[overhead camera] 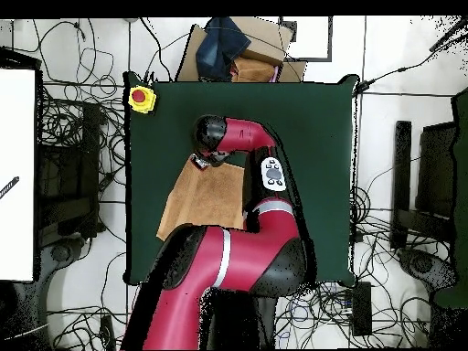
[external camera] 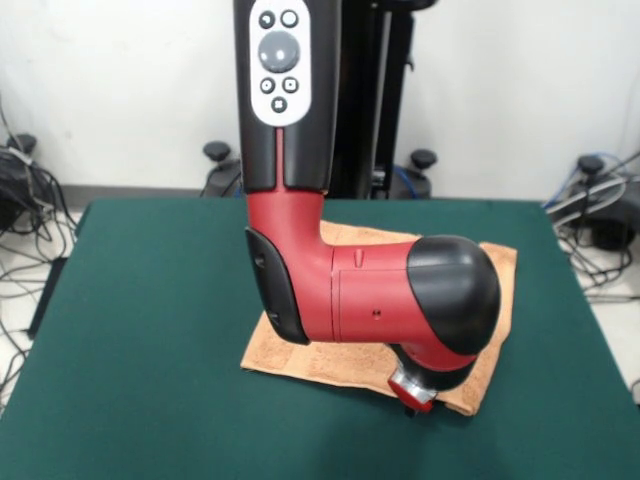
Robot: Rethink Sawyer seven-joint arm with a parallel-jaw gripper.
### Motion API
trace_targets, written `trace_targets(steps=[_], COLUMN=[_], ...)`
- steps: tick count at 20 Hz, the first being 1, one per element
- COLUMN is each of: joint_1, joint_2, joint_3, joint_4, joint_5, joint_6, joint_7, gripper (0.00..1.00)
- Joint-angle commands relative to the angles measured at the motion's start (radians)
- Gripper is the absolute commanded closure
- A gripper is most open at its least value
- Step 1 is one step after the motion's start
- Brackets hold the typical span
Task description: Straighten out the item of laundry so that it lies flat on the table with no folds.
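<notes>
The item of laundry, a peach-orange towel (external camera: 300,355), lies on the green table (external camera: 150,300) a little right of centre. The arm's red and black wrist covers most of its middle. In the overhead view the towel (overhead camera: 206,196) shows as a four-sided patch. My gripper (external camera: 408,398) points down at the towel's near edge, towards its right corner. From above, the gripper (overhead camera: 203,162) sits at one corner of the cloth. Its tips just show below the wrist, and it is open, so it is not holding the cloth.
A yellow box with a red button (overhead camera: 141,98) sits on one table corner. A cardboard box with a dark blue cloth (overhead camera: 233,46) stands just beyond the table edge. Cables and stands ring the table (overhead camera: 320,137).
</notes>
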Motion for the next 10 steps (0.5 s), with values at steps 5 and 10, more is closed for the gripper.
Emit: trace_targets(steps=[5,10], joint_1=[0.004,0.004], joint_2=[0.041,0.044], joint_3=[-0.007,-0.004], joint_4=[0.057,0.051], joint_5=[0.017,0.017], joint_6=[0.029,0.015], joint_7=[0.217,0.22], gripper=[0.0,0.0])
